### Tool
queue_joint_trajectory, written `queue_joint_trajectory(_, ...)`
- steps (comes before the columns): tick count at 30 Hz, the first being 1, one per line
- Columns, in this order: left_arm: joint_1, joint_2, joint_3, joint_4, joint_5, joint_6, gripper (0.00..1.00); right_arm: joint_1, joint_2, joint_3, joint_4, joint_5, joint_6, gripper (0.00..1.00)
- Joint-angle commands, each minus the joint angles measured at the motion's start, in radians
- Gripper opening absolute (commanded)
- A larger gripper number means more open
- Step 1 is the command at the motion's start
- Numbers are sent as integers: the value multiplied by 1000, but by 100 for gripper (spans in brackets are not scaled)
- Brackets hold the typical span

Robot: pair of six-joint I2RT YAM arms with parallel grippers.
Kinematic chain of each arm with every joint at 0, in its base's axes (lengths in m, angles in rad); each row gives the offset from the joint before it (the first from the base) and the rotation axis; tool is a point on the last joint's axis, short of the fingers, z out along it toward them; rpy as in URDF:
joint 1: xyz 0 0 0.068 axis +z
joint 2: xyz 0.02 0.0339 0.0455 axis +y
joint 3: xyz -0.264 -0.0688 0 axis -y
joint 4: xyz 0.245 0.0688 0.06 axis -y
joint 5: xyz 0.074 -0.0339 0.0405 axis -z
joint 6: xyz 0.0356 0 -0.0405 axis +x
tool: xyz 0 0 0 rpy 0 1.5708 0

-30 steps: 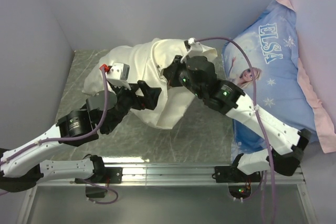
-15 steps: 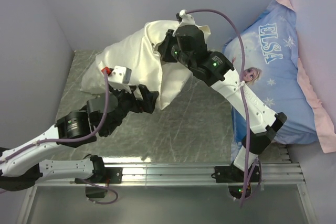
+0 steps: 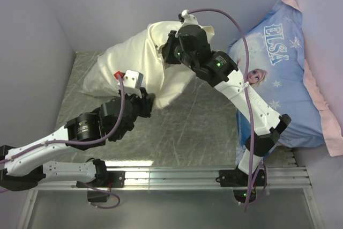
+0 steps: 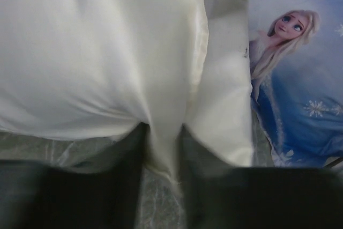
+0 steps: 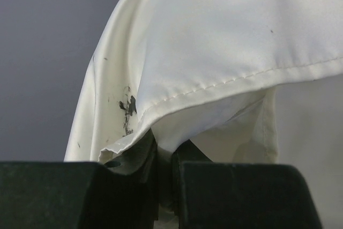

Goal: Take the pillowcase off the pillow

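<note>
The cream pillowcase hangs as a plump bundle, tilted up off the table at its right end. My right gripper holds that raised end, shut on the stitched hem; its own view shows the jaws pinching the cloth. A whiter lobe, seemingly the pillow, sags below the hem. My left gripper is at the bundle's lower edge. In the left wrist view it is shut on a narrow fold of pillowcase; whether pillow is pinched inside I cannot tell.
The big blue ELSA pillow leans against the right wall, close behind the right arm, and also fills the right of the left wrist view. Grey walls close in left and back. The marbled tabletop ends at a metal rail.
The right gripper has lifted its end of the bundle up and toward the back wall. The left gripper, open before, has moved down to the lower edge and shut on the fabric.
</note>
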Motion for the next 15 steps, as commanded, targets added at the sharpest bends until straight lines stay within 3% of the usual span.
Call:
queue_joint_trajectory(1,-13,-3,-1,-29,-80,-30,9,4,-16,82,100,25,-23,0)
queue_joint_trajectory(2,-14,-11,-10,-33,-90,-44,0,4,-23,77,100,28,-24,0)
queue_joint_trajectory(7,-14,-54,-67,-38,-81,-70,0,-5,-71,63,103,40,-38,0)
queue_joint_trajectory(15,-14,-103,-192,-150,-133,-294,0,-105,-143,109,66,-19,-30,0)
